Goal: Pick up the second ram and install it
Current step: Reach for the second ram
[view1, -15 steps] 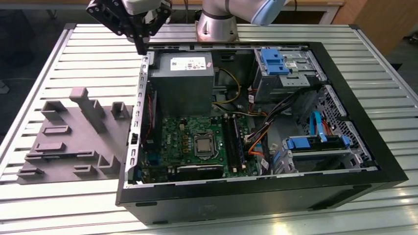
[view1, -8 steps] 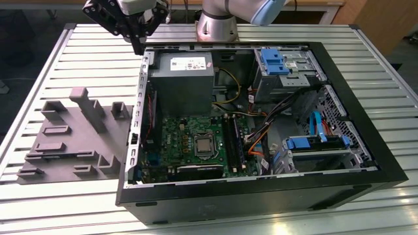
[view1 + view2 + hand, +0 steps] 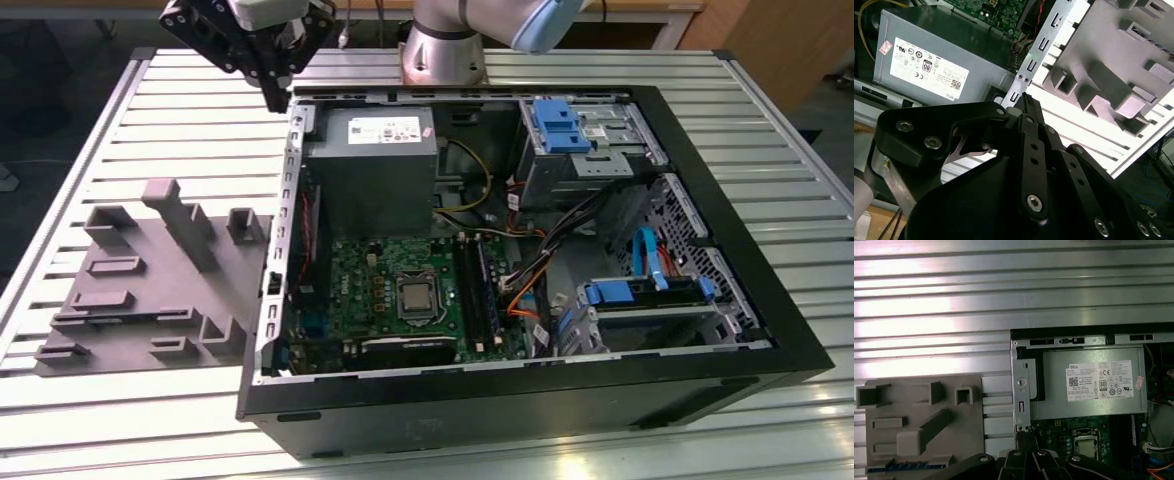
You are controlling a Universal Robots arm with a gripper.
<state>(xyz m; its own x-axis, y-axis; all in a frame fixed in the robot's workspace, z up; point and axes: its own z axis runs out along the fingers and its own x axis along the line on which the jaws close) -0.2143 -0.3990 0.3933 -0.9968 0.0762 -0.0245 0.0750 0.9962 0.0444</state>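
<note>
My gripper (image 3: 280, 97) hangs above the table at the far left corner of the open computer case (image 3: 694, 390), beside the power supply (image 3: 371, 165). Its fingers are shut with nothing between them; in both wrist views the tips (image 3: 1026, 101) (image 3: 1026, 438) meet over the case's metal edge. A slim dark strip with blue spots (image 3: 904, 467) lies in a slot of the grey holder block (image 3: 147, 290) on the exterior view's left and looks like the second ram (image 3: 120, 318). The long black memory slots (image 3: 474, 290) run beside the processor socket (image 3: 416, 297) on the green motherboard.
The grey holder block carries one upright post (image 3: 180, 225) that stands well above the table. Inside the case are orange and yellow cables (image 3: 521, 285), blue drive brackets (image 3: 561, 125) and a drive cage (image 3: 641, 295). The arm's base (image 3: 447, 50) stands behind the case on the slatted table (image 3: 120, 110).
</note>
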